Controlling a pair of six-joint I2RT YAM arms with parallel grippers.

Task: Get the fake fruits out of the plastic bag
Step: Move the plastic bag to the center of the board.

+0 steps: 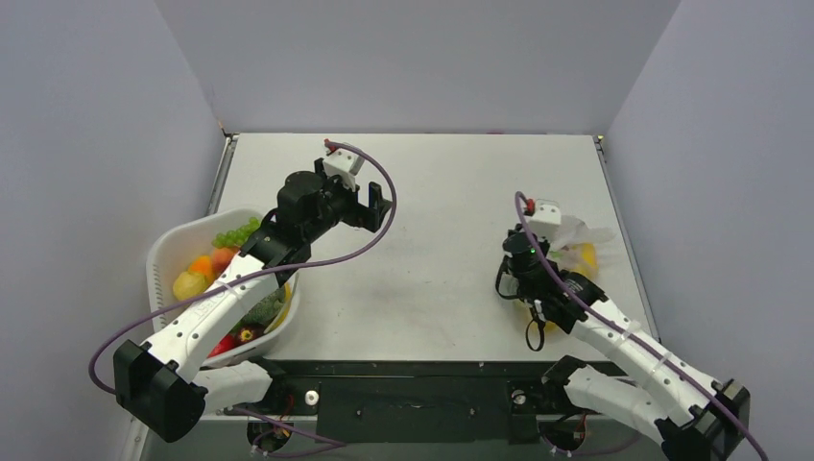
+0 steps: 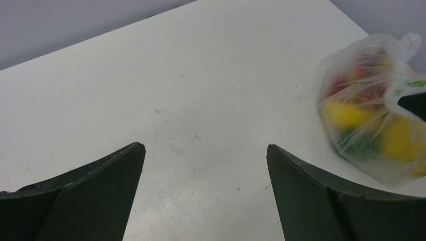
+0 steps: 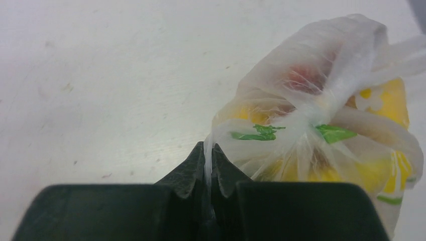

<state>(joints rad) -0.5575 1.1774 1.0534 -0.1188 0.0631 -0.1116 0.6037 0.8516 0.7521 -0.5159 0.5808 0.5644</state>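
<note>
The plastic bag (image 1: 579, 246) lies at the right of the table, knotted, with fake fruits inside. In the right wrist view the bag (image 3: 321, 100) shows a yellow fruit (image 3: 392, 95), a red one (image 3: 301, 78) and green bits through the film. My right gripper (image 3: 208, 150) is shut on a thin strip of the bag's film at its left side; in the top view the gripper (image 1: 545, 265) is at the bag's left edge. My left gripper (image 1: 382, 206) is open and empty over mid-table. In its own view the gripper (image 2: 206, 148) faces bare table, with the bag (image 2: 371, 110) far right.
A white oval basket (image 1: 161, 257) stands at the table's left edge under the left arm. It holds green grapes (image 1: 235, 233), an orange fruit (image 1: 202, 264), a yellow one (image 1: 187, 285) and red ones (image 1: 226, 344). Grey walls close in the table on three sides.
</note>
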